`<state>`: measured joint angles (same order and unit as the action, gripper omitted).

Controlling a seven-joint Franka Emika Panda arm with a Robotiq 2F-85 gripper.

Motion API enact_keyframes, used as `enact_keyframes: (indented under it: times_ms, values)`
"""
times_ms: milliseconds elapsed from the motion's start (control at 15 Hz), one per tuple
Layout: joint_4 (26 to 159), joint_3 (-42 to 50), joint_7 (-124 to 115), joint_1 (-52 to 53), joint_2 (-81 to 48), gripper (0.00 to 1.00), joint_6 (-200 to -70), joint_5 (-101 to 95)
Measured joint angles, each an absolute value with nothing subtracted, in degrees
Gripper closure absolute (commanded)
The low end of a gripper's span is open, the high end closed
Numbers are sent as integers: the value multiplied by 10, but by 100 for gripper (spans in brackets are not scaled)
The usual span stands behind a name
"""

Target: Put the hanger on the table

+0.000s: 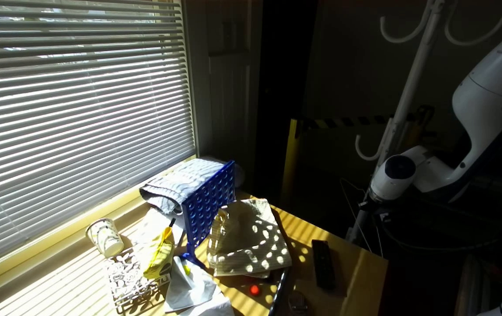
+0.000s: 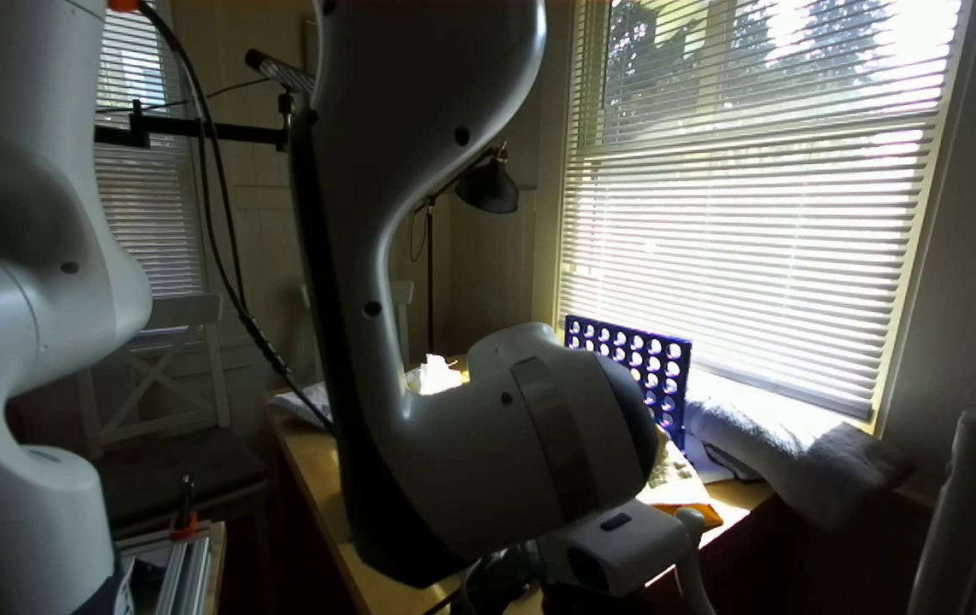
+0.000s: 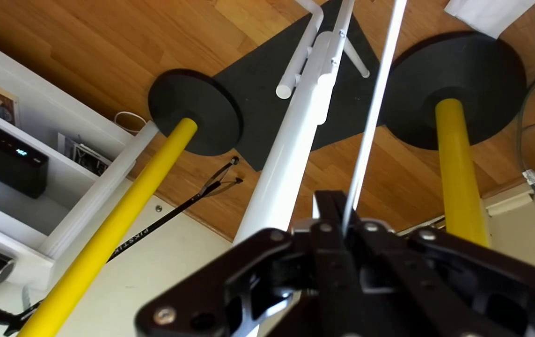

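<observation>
Hand (image 3: 348,210) clamped on the thin white hanger (image 3: 374,107), seen in the wrist view against the floor (image 3: 127,51); the tabletop (image 1: 367,270) shows only in both exterior views.

Smooth wood tbl (image 1: 361,278), glossy wht pole (image 3: 290,154)

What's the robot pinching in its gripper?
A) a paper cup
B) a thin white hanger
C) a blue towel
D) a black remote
B, because in the wrist view the hanger shows as a thin white rod that runs right in between the closed tips of the gripper.
</observation>
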<state>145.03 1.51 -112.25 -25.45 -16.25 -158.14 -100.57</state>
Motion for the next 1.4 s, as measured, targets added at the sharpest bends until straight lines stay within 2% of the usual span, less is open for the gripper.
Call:
enact_keyframes:
  times_ms: [800, 1400]
  values:
    - [1456, 14, -1132, -254, -133, 99, -1601, -1029]
    - [1507, 9, -1132, -252, -83, 99, -1605, -1029]
